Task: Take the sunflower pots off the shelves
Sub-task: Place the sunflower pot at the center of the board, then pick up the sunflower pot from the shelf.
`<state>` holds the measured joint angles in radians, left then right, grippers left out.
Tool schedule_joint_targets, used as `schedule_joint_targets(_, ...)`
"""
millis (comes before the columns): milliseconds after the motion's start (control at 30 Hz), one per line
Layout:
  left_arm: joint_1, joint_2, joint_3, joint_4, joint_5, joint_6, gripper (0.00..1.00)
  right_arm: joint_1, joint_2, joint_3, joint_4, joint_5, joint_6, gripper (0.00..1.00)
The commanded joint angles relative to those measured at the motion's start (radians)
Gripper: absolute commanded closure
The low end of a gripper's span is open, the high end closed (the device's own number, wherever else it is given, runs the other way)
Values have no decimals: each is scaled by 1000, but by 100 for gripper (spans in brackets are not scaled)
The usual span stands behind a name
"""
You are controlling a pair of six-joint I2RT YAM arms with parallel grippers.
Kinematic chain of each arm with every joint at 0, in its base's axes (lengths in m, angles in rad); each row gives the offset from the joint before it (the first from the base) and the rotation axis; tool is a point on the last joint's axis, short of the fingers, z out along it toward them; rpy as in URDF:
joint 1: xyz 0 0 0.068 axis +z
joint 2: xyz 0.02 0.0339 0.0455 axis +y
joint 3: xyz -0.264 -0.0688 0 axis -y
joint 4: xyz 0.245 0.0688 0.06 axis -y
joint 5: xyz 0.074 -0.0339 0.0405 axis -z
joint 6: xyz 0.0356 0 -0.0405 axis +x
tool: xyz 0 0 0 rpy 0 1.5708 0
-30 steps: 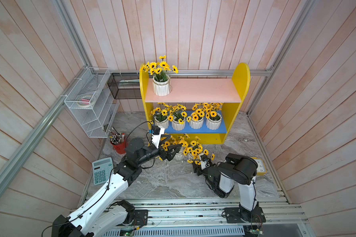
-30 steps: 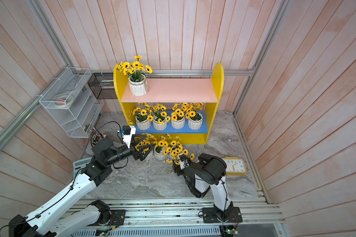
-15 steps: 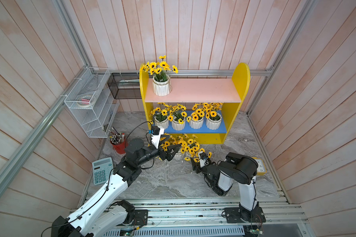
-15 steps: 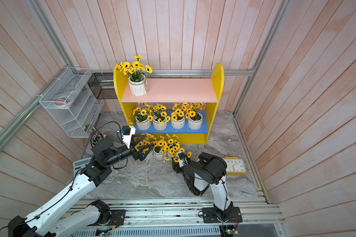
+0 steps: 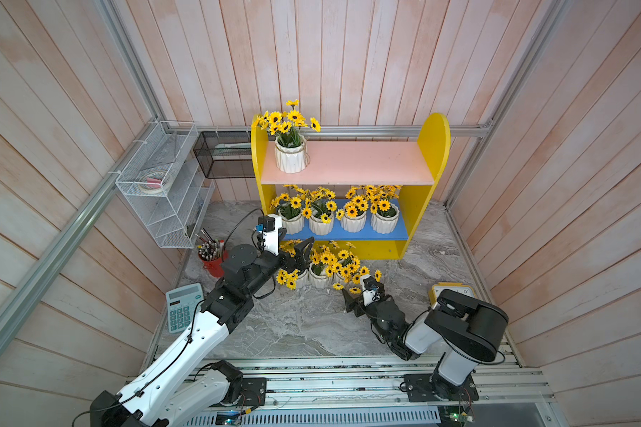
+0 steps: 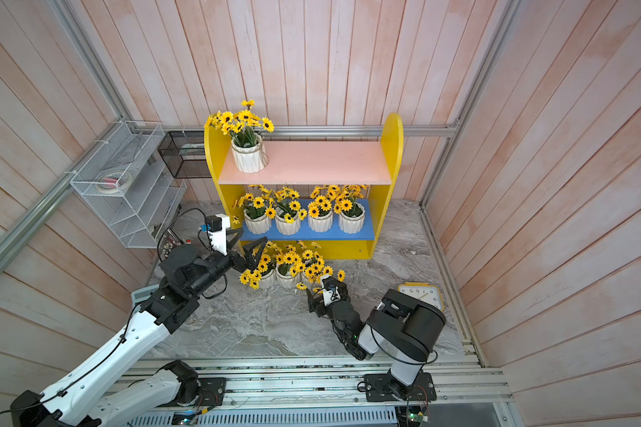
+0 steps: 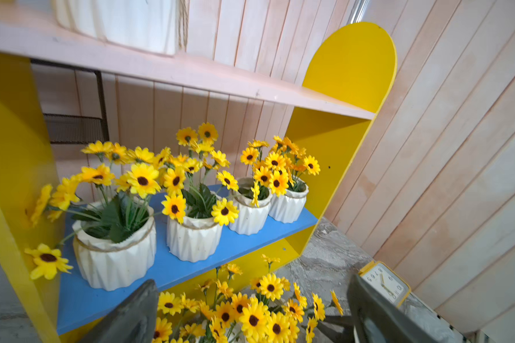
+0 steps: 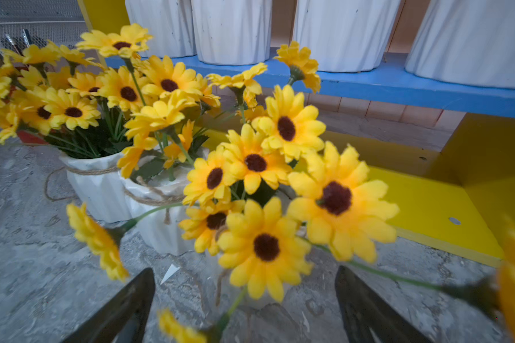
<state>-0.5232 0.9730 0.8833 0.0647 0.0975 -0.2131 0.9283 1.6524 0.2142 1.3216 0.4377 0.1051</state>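
The yellow shelves (image 5: 432,148) carry one sunflower pot (image 5: 290,157) on the pink upper board and several pots (image 5: 352,222) on the blue lower board (image 7: 191,261). Three more pots stand close together on the marble floor in front (image 5: 319,279) (image 8: 98,190). My right gripper (image 5: 356,292) (image 8: 244,297) is open and low on the floor, right behind the nearest floor pot. My left gripper (image 5: 293,253) (image 7: 250,314) hangs open above the floor pots' flowers, facing the lower board, holding nothing.
A red pen cup (image 5: 211,262) and a calculator (image 5: 184,307) lie left of the floor pots. A yellow clock (image 5: 448,292) sits by the right arm. A white wire rack (image 5: 163,185) hangs on the left wall and a black mesh basket (image 5: 223,155) on the back wall.
My right gripper carried a pot across the floor up to the other two, then opened and let it go there. The left arm has moved a little and turned its gripper.
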Motion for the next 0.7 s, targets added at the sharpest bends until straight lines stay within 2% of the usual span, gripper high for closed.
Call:
schedule_joint_targets(0, -3, 10, 112, -104, -118, 55, 0, 54, -109, 35, -377, 157, 69, 2)
schedule_joint_targets(33, -4, 28, 171, -161, -168, 50, 0, 76, -153, 69, -515, 210, 90, 2)
schedule_joint_targets(133, -18, 93, 331, -287, -316, 93, 0, 121, -271, 122, -752, 303, 128, 2)
schedule_joint_targets(200, -29, 131, 398, -323, -373, 122, 2, 142, -350, 129, -841, 309, 129, 2)
schedule_joint_targets(267, -36, 216, 543, -456, -421, 132, 3, 156, -453, 123, -920, 298, 142, 2)
schedule_joint_targets(333, -50, 300, 663, -554, -494, 193, 2, 156, -576, 107, -983, 282, 182, 2)
schedule_joint_targets(500, -52, 434, 845, -645, -504, 238, 0, 155, -858, 72, -1058, 258, 166, 2)
schedule_joint_targets(667, -45, 566, 1023, -718, -521, 252, 0, 142, -1023, 98, -1136, 251, 147, 2)
